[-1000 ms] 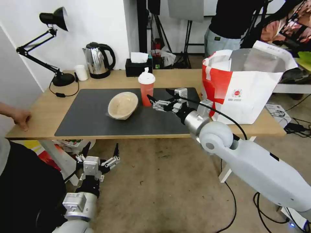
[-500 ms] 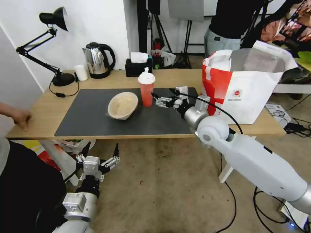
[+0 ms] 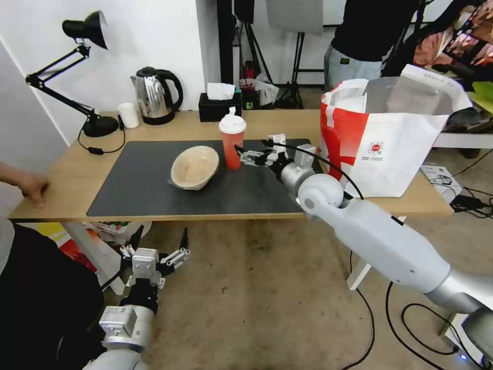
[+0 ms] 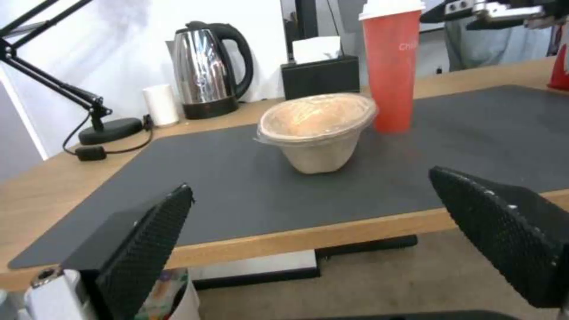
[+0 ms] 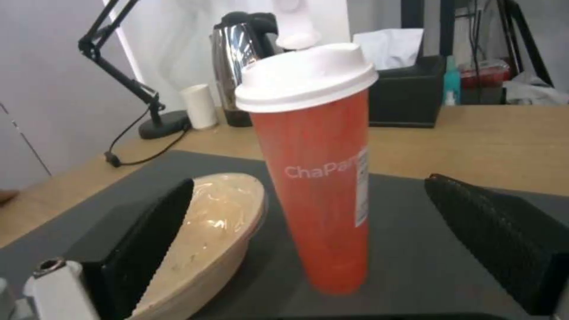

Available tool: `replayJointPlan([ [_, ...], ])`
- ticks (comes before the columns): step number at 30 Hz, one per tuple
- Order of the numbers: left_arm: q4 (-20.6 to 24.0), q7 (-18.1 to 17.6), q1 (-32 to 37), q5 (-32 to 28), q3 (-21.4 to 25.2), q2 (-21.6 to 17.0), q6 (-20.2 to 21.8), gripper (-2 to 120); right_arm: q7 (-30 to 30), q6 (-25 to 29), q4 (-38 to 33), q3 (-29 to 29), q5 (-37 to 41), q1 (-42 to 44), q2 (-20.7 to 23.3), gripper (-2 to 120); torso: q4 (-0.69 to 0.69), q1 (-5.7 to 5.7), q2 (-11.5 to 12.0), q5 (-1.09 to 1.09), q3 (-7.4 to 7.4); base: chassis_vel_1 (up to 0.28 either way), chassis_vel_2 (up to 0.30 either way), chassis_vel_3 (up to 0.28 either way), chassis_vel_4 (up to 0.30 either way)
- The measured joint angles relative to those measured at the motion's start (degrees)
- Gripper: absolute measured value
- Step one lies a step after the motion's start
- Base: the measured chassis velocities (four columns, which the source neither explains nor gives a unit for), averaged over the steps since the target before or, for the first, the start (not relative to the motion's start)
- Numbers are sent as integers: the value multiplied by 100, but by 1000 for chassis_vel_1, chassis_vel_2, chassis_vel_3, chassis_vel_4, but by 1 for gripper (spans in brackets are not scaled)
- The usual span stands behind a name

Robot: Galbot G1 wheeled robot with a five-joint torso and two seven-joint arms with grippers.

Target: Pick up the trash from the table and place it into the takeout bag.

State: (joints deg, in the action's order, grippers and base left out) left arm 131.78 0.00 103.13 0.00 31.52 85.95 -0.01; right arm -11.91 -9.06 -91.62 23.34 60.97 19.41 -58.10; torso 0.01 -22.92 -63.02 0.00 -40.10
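Head view shows your right gripper (image 3: 251, 149) spread w/ fingers just beside the upright red plastic cup w/ white lid (image 3: 232, 141) on the dark grey mat (image 3: 138, 190); left gripper (image 3: 158, 241) spread, parked below the table edge.

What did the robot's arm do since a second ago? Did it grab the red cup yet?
Not yet. The right gripper moved forward across the mat, closer to the red cup; its open fingers now sit just short of the cup without holding it. The cup, the beige paper bowl and the takeout bag stayed put, and the left gripper stayed open, low in front of the table.
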Motion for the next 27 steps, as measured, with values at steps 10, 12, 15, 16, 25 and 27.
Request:
replayJointPlan([
  [10,0,0,-1,0,0,0,0,100,24,-5,374,176,-66,-232,-242,100,-1,0,-2,0,0,0,0,0,0],
  [12,0,0,0,0,0,0,0,100,72,-4,535,216,-98,-319,-316,100,0,0,-2,0,0,0,0,0,0],
  [15,0,0,0,0,0,0,0,100,116,-2,688,238,-114,-387,-379,100,-1,0,-1,0,0,0,0,0,0],
  [16,0,0,0,0,0,0,0,100,138,2,798,245,-125,-437,-431,100,-1,0,-1,0,0,0,0,0,0],
  [25,0,0,0,0,0,0,0,100,229,11,1208,333,-168,-623,-645,100,0,0,-1,0,0,0,0,0,0],
  [27,0,0,0,0,0,0,0,100,244,15,1287,353,-180,-656,-691,100,-1,0,-1,0,0,0,0,0,0],
])
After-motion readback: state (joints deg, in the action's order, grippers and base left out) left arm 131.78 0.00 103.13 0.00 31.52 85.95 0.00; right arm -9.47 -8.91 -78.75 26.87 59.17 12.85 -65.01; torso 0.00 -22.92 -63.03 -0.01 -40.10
